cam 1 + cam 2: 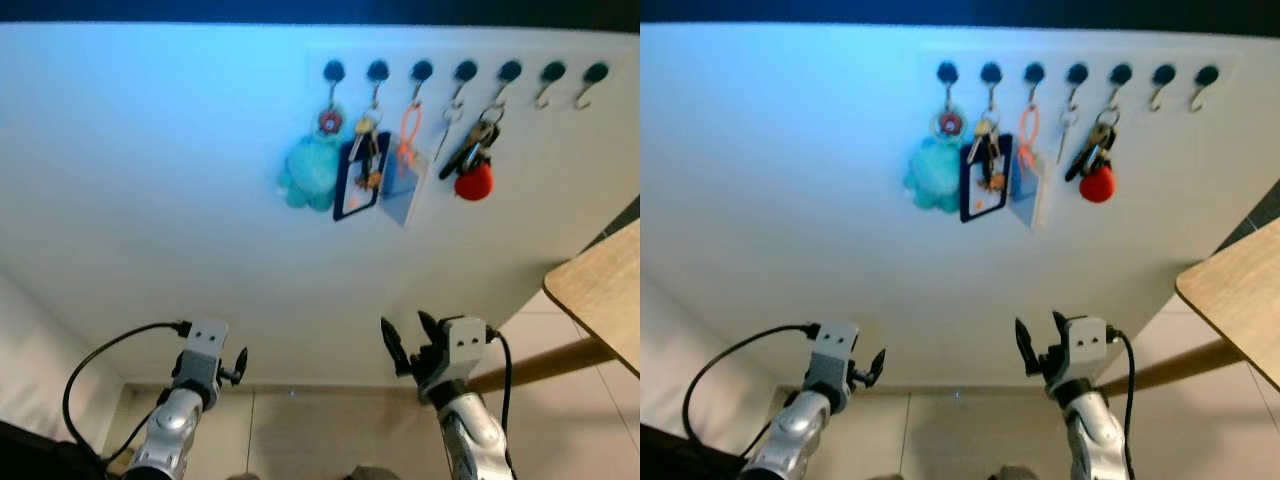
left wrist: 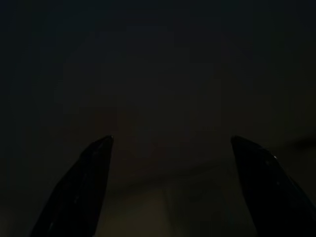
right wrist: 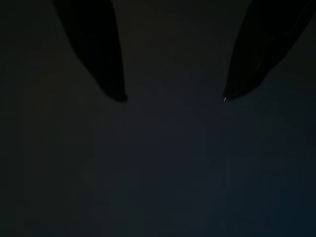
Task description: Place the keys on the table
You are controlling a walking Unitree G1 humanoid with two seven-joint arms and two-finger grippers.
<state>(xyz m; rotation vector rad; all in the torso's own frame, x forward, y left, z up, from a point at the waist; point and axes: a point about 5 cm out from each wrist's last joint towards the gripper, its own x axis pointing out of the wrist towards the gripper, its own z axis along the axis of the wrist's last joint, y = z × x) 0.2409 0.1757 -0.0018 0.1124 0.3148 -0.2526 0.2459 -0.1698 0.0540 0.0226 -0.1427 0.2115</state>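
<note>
seven hooks line the far wall; five carry things, including keys with a red ball. counter sits right. left gripper and right gripper both spread open, low.

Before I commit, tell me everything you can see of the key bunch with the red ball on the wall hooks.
The key bunch with the round red ball charm hangs from the fifth black hook from the robot's left on the white wall. A metal ring holds a dark elongated fob slanting down to the left, with the glossy-looking red ball lowest. It hangs free against the wall, apart from the orange-looped card holder to its left. Finer detail is blurred.
</note>
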